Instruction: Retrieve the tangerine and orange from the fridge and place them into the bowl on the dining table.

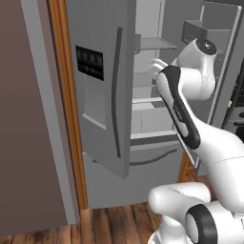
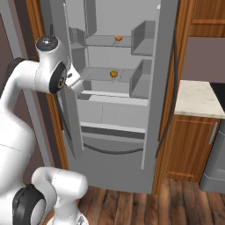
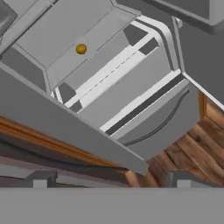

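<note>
From the left base view, the fridge [image 1: 102, 95] stands with one door swung toward the camera, its black control panel and dispenser facing out, and the compartment behind it open. The white arm reaches up into that opening; its hand is hidden behind the wrist, so no fruit can be made out on the shelves from this side

Seen from the right base view, both fruits sit inside. A small orange-coloured fruit [image 2: 118, 38] rests near the middle of the upper shelf, and a second fruit [image 2: 114, 74] lies near the middle of the shelf below it. Which is the tangerine and which the orange cannot be told at this size. The arm's wrist hangs at the left edge of the compartment, well apart from both

Through the hand view, one fruit lies on its shelf toward the upper left, far off. The claw [image 3: 111, 179] has its tips spread wide apart on nothing

As a judgement: the fridge is open, neither fruit is picked, and both carries to the bowl remain
</note>
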